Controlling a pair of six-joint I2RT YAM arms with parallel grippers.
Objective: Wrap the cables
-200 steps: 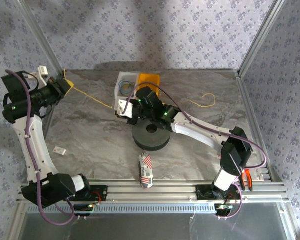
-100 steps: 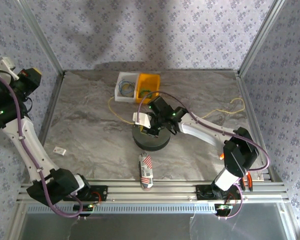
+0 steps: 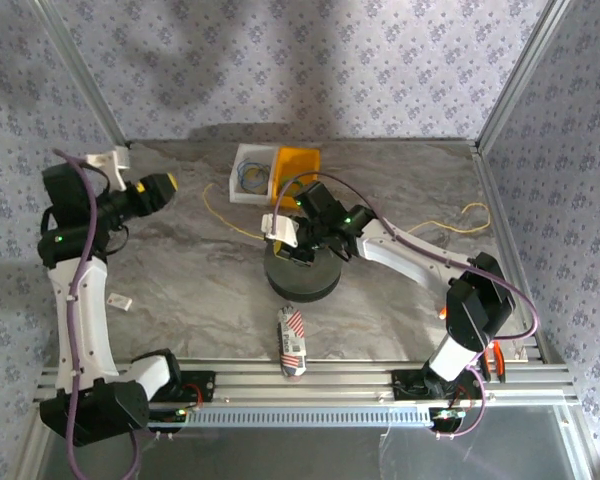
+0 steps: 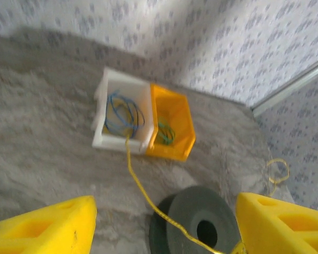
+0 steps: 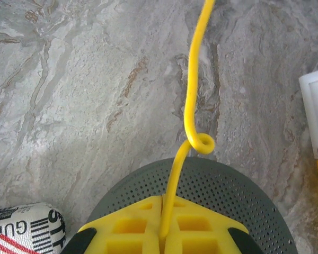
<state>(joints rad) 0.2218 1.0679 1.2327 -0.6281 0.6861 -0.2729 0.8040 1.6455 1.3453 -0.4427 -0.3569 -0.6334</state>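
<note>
right pincer (image 5: 161, 209) clamps yellow cable (image 5: 192, 95) over spool (image 5: 246, 193)

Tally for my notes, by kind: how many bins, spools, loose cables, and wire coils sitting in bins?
Bins: 2, the white bin and the yellow bin
Spools: 1, the black spool
Loose cables: 1, the yellow cable
Coils in bins: 2, the blue coil and the green coil
Total: 6
</note>
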